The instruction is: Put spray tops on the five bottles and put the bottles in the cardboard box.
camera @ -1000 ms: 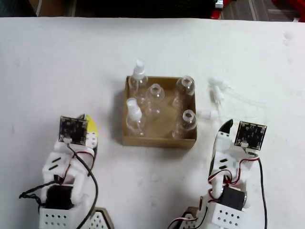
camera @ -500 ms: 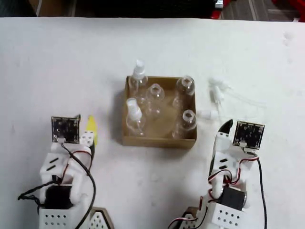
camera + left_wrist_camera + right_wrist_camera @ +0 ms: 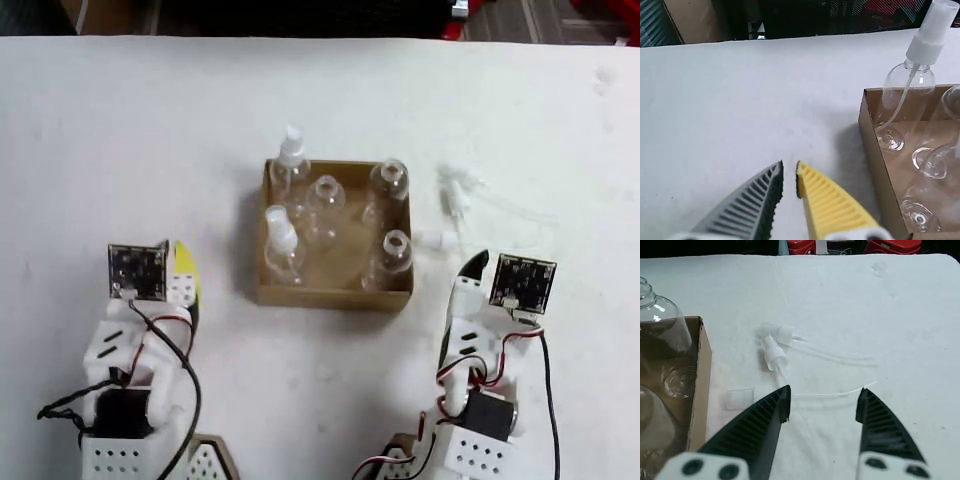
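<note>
The cardboard box (image 3: 264, 232) stands mid-table with several clear bottles inside. Two of them, at the box's left side, carry white spray tops (image 3: 291, 145) (image 3: 279, 226); the other three have bare necks (image 3: 395, 243). Three loose spray tops (image 3: 457, 188) with long tubes lie on the table right of the box. My left gripper (image 3: 180, 275) (image 3: 790, 170) is shut and holds nothing, on the table left of the box (image 3: 867, 130). My right gripper (image 3: 823, 396) (image 3: 495, 270) is open just short of the loose spray tops (image 3: 774, 354), with a thin tube (image 3: 832, 393) lying between its fingertips.
White table all around, with bare room to the left and behind the box. The table's far edge (image 3: 320, 38) meets dark clutter. A topped bottle (image 3: 907, 82) stands at the box's corner closest to the left gripper.
The left wrist has shifted a little to the left and its yellow finger has swung in toward the grey one. The right arm, the box and the bottles have stayed put.
</note>
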Controlling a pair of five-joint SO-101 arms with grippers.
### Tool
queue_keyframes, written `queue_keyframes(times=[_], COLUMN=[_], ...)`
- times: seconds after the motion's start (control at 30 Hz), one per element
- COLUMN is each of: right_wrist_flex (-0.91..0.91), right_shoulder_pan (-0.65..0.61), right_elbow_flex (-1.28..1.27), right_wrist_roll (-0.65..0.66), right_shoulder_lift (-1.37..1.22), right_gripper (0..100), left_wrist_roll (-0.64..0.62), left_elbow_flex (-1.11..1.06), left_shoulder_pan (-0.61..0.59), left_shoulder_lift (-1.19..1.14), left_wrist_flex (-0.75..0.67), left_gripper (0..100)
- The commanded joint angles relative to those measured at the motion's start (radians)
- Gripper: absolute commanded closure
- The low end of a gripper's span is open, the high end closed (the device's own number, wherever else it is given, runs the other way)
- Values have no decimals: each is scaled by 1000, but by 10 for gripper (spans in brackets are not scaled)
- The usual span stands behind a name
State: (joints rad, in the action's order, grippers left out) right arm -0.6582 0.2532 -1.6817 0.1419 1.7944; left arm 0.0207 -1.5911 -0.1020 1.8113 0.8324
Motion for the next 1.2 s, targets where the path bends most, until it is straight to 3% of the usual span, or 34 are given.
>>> queue_keyframes(times=[0.0,0.07,0.23,0.33,0.53,0.73,0.83,0.97,1.13,1.17], right_wrist_flex=[25,27,27,24,27,27,28,41,41,41], right_shoulder_pan=[-1,-1,-1,-1,1,5,35,35,36,36], right_elbow_flex=[-9,-9,-9,-9,-9,-8,-8,-8,-8,-8], right_wrist_roll=[-2,-2,-6,-3,0,-5,-9,-2,-2,-2], right_shoulder_lift=[10,10,10,10,10,10,10,10,10,10], right_gripper=[945,980,776,724,991,753,697,745,985,984], left_wrist_roll=[-12,-12,-12,-12,-87,-104,-63,2,2,-3], left_elbow_flex=[38,38,38,40,37,37,34,37,34,31], left_shoulder_pan=[-12,-12,-12,-12,-15,-44,-39,-36,-41,-42], left_shoulder_lift=[10,10,10,10,10,10,10,10,10,10], left_wrist_flex=[-28,-28,-28,-28,-20,-26,-26,-28,-49,-54], left_gripper=[945,945,945,943,779,775,823,989,910,902])
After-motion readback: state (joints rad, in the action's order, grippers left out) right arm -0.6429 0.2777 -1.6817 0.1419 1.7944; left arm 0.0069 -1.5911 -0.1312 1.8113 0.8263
